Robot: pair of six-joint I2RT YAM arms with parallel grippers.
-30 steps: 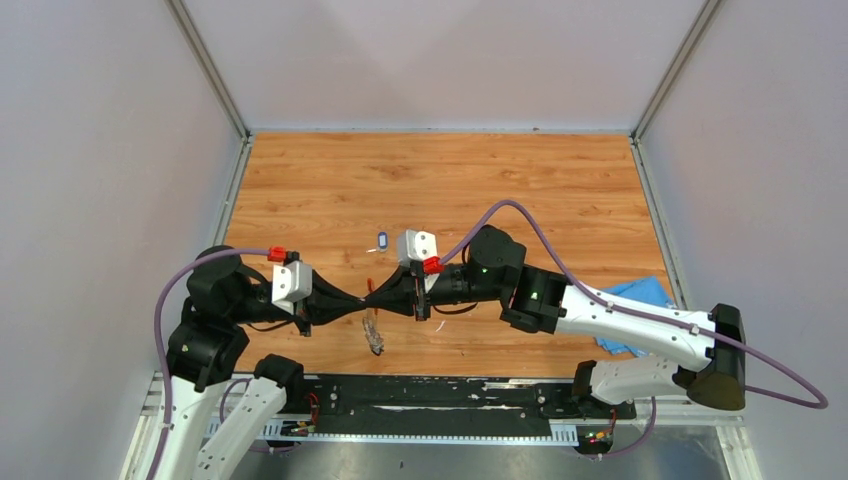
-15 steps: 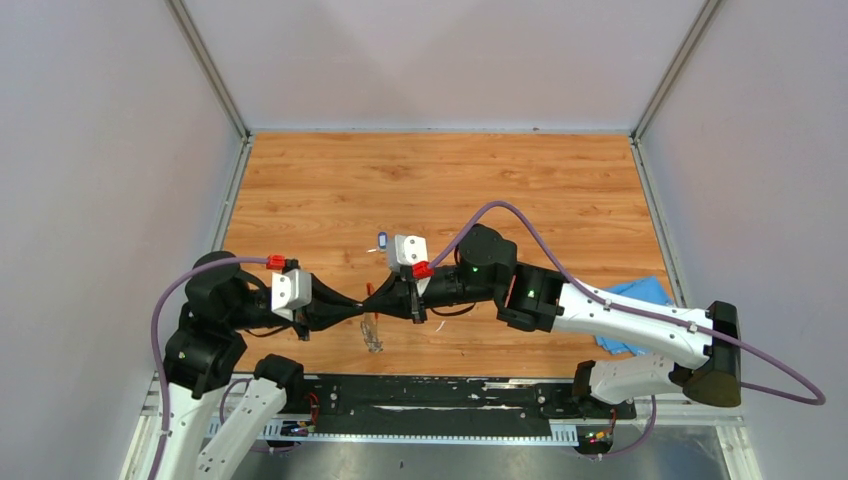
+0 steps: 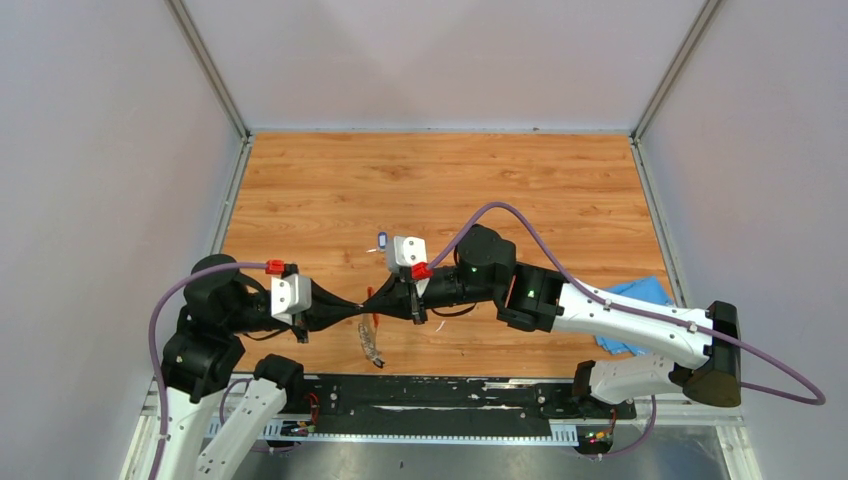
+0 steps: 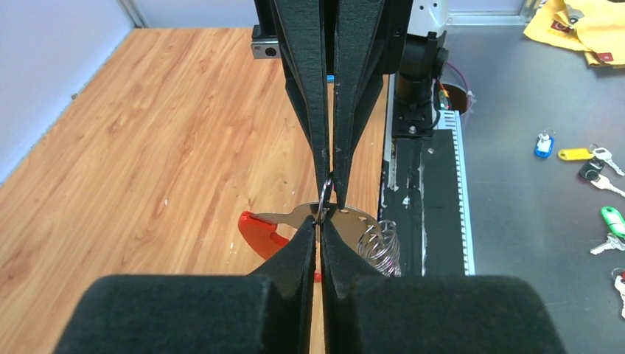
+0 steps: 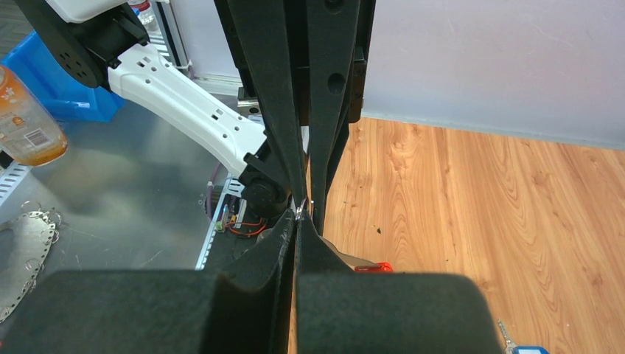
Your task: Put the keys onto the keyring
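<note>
Keyring (image 3: 372, 345) sagged lower; left wrist shows fingers (image 4: 295, 254) pinching it.

Two arms reach toward each other high over the wooden table (image 3: 500, 180). The left gripper (image 3: 356, 309) and the right gripper (image 3: 388, 303) meet tip to tip at the red end of the keyring (image 3: 372, 343). Its grey pieces trail toward the front edge. A small blue-and-white key (image 3: 382, 240) lies just behind. A blue cloth (image 3: 640, 292) sits far right.
</note>
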